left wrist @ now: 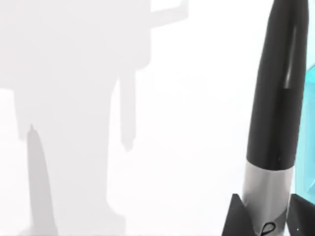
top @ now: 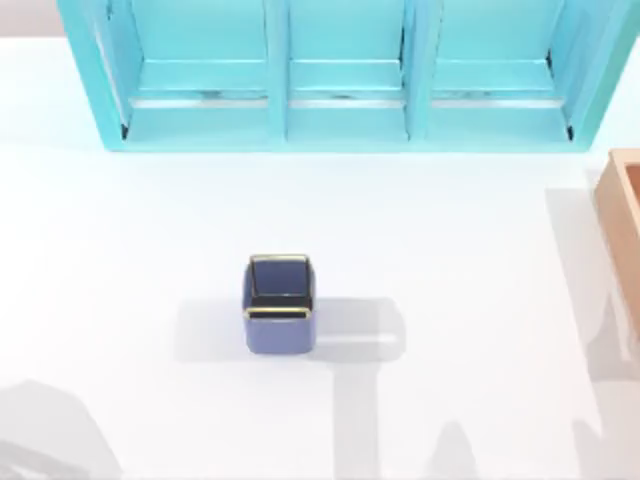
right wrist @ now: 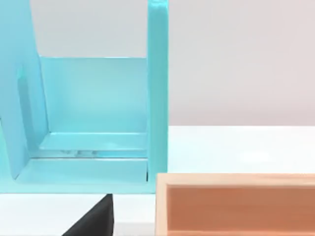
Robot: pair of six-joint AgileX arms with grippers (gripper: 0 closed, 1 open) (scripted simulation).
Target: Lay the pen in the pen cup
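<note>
Standing up between the left jaws, seemingly clamped, the pen.

A turquoise shelf unit stands on the white surface. Just in front of it lies a tan wooden box. A black fingertip of the right hand shows beside the box.

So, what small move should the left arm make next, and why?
Probably carry the pen over the pen cup. The left gripper holds the pen by its grey band, and the cup stands open and upright mid-table, so lowering can follow.
</note>
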